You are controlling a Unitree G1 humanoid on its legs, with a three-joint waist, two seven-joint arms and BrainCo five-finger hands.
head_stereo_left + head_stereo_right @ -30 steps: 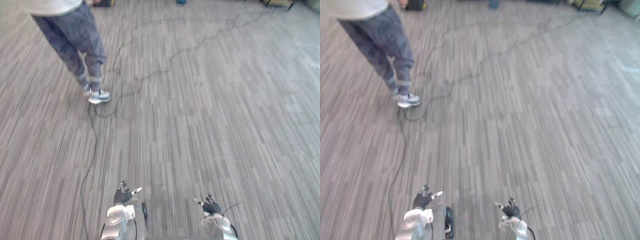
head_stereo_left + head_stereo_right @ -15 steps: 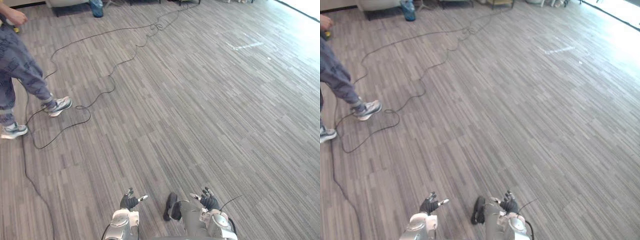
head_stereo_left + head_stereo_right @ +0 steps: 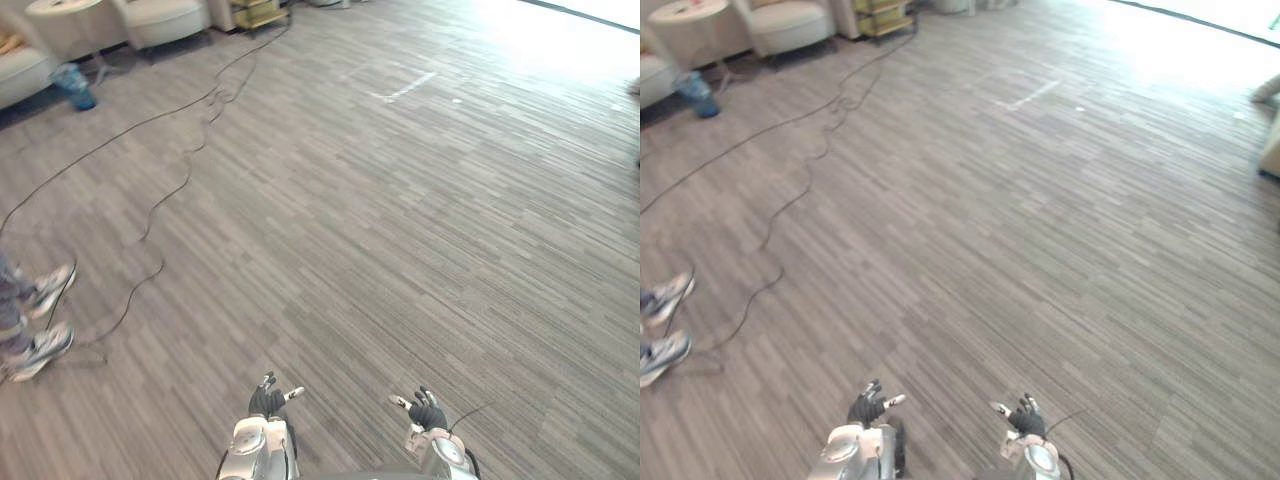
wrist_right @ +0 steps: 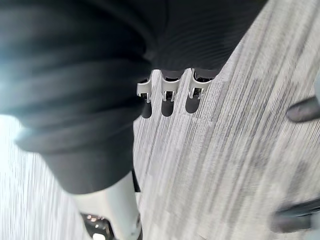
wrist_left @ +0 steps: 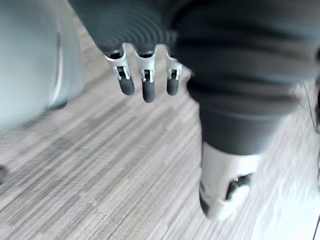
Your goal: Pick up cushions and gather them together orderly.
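A pale shape [image 3: 1266, 90], cut off at the far right edge of the striped grey floor [image 3: 400, 230], might have been a cushion; I could not tell. It lay well apart from both hands. The left robot hand [image 3: 268, 400] and right robot hand [image 3: 428, 412] hung near, fingers relaxed and apart, holding nothing. A cream armchair [image 3: 160, 18] stood far left, and a person's shoes [image 3: 40, 340] at the left edge.

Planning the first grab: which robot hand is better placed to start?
Right, marginally: left robot hand and right robot hand both hang open, holding nothing, above the floor, but the pale object at the far edge, possibly a cushion, lies on the right side.
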